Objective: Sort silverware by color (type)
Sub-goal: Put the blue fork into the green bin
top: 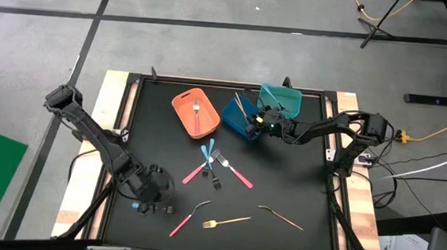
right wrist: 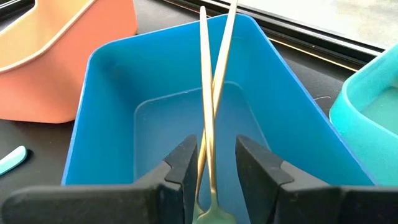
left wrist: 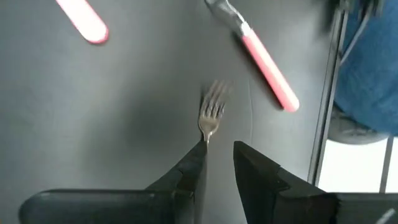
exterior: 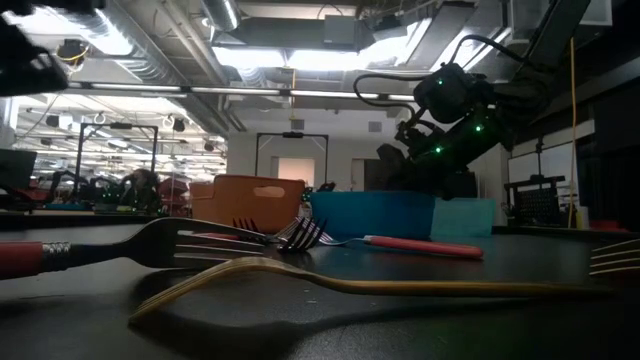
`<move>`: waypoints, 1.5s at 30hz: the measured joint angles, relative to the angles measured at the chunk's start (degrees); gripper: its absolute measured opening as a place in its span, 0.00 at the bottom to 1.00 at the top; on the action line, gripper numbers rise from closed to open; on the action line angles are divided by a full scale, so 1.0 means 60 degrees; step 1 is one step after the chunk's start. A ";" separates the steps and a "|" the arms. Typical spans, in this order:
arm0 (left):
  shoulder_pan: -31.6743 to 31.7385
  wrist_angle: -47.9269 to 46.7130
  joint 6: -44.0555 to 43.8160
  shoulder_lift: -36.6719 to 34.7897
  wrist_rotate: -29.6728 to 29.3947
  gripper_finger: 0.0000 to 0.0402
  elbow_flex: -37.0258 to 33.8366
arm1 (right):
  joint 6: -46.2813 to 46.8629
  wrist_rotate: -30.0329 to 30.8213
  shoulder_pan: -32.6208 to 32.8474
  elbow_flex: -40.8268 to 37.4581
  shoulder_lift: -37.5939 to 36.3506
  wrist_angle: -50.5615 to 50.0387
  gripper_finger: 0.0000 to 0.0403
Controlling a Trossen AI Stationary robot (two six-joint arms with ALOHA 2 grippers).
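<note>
A metal-headed fork lies near the table's near-left corner. My left gripper hovers over it, open, and its handle is hidden under one finger. My right gripper stands open inside the blue bin, at the far middle of the table. Its fingers stand on either side of two crossed gold handles, which lean on the bin's far rim. More silverware lies loose mid-table: pink-handled pieces, two light-blue handles, a gold fork and a gold spoon.
An orange bin with a fork in it stands left of the blue bin, and a teal bin right of it. A pink-handled piece lies just right of my left gripper. The table's near edge is close.
</note>
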 joint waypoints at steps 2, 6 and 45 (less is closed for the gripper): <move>-0.0166 0.0237 -0.0001 0.0136 0.0009 0.18 -0.0137 | 0.0000 0.0000 -0.0001 0.0000 0.0000 0.0000 0.25; -0.0423 0.0650 0.0010 0.0563 0.0035 0.18 -0.0317 | 0.0000 0.0001 -0.0003 0.0000 -0.0003 0.0000 0.25; -0.0871 0.1075 0.0027 0.2911 -0.0519 0.03 -0.0395 | -0.0006 0.0004 -0.0004 0.0000 -0.0004 0.0000 0.25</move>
